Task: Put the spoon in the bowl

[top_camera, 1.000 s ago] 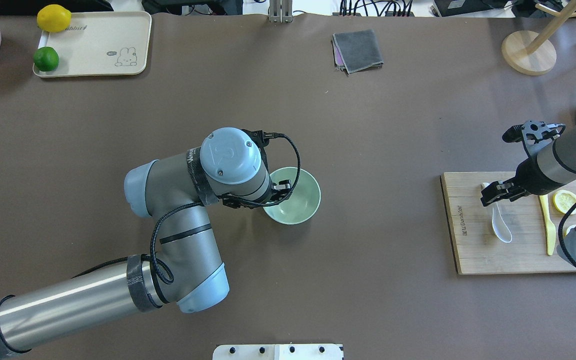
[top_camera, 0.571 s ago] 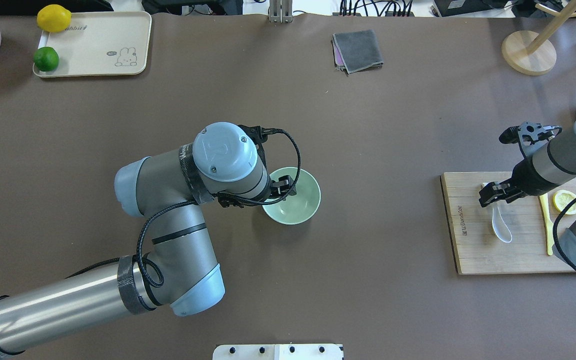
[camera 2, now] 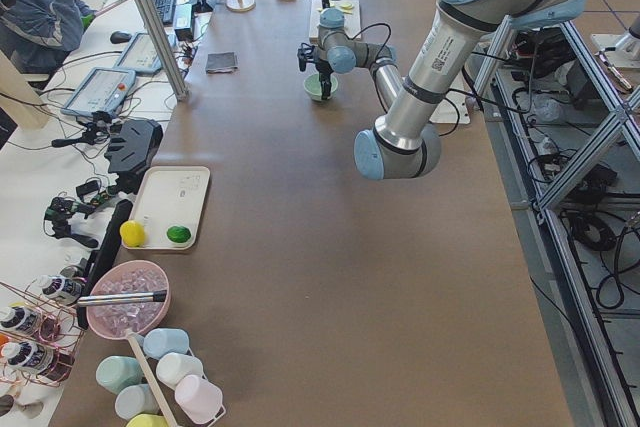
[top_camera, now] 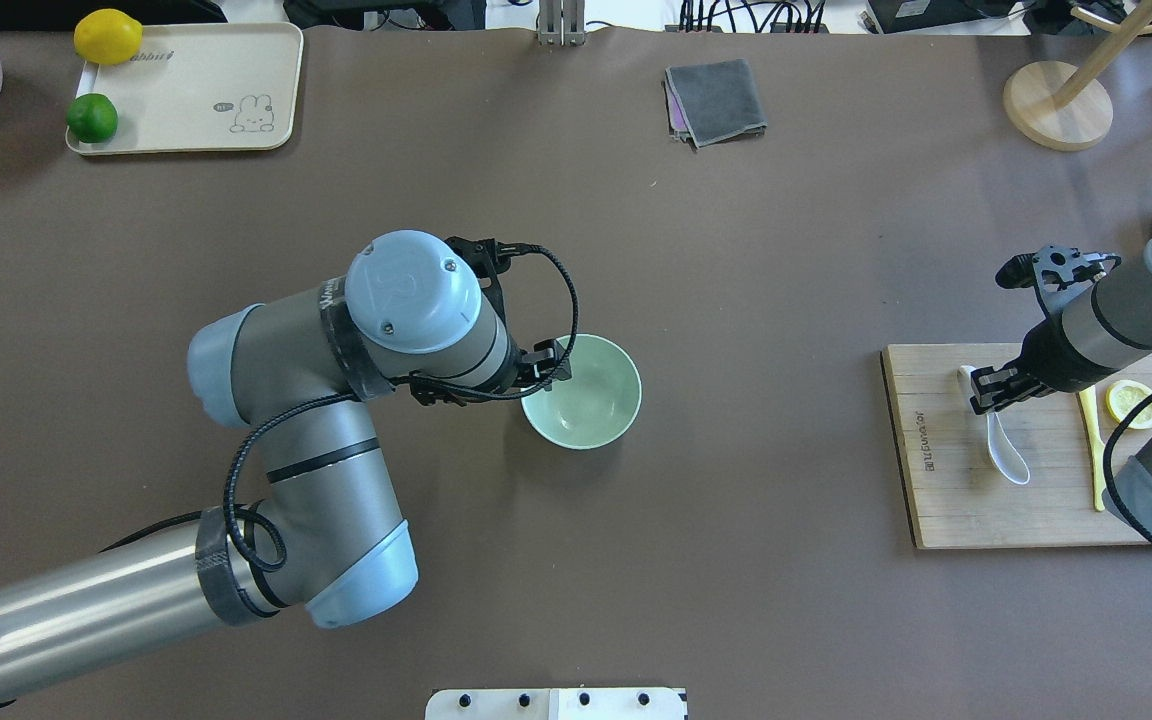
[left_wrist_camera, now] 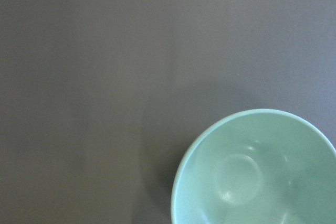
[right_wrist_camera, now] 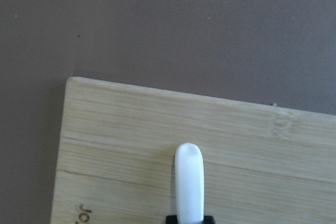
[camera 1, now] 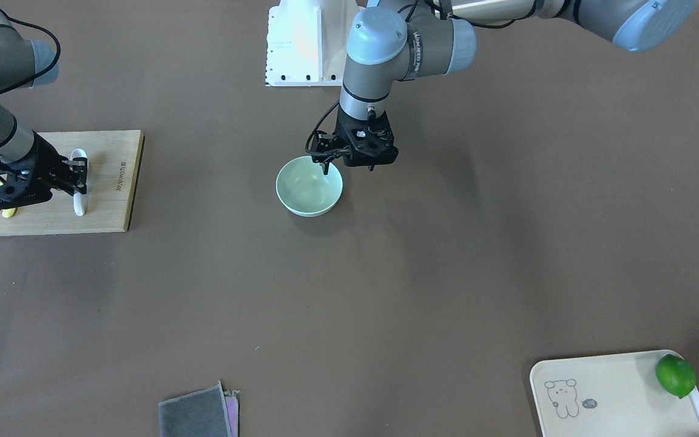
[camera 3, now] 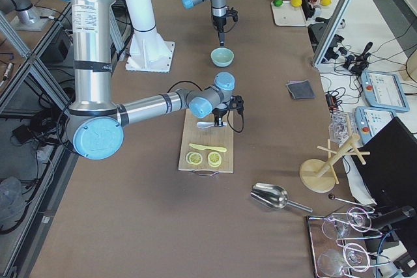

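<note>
Seen from overhead, the right gripper point(top_camera: 992, 388) is clenched on the handle of the white spoon point(top_camera: 1004, 452), seemingly to lift it off the wooden board point(top_camera: 946, 490) at three o'clock of the green bowl point(top_camera: 598, 420), while the left gripper point(top_camera: 554, 365), wide open and empty, hovers at the bowl's nine o'clock rim.

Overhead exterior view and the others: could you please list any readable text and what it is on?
"abbit": top edge of the cream tray, its start hidden by the lemon.
"Jo": engraved on the cutting board, cut off by the frame edge.
Tray speech bubble, and band lettering on the left arm: too small to read.
</note>
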Action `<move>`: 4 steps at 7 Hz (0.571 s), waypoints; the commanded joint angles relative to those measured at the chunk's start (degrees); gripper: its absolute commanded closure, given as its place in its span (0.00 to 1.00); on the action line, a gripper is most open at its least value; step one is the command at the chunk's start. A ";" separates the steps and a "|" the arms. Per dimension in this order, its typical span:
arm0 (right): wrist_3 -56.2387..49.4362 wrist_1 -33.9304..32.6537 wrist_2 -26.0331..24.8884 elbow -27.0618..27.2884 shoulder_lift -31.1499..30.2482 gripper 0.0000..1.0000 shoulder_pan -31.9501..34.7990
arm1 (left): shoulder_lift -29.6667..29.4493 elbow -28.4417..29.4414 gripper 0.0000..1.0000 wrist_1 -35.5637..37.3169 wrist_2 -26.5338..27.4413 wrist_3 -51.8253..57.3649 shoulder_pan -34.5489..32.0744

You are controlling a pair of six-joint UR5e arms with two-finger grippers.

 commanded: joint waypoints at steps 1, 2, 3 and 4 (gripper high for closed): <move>2.12 -1.21 0.98 3.67 1.55 1.00 0.17 | 9.22 -8.64 0.02 0.09 -4.07 7.38 -4.56; 6.49 -5.40 1.86 6.57 4.95 1.00 0.35 | 15.10 -11.38 0.02 -0.17 -6.46 12.67 -7.90; 9.76 -12.14 0.82 8.86 10.38 1.00 0.00 | 19.51 -12.54 0.02 -0.43 -8.31 20.03 -11.76; 16.23 -15.08 -1.71 9.23 15.92 1.00 -3.40 | 23.82 -13.86 0.02 -0.87 -10.33 25.85 -15.54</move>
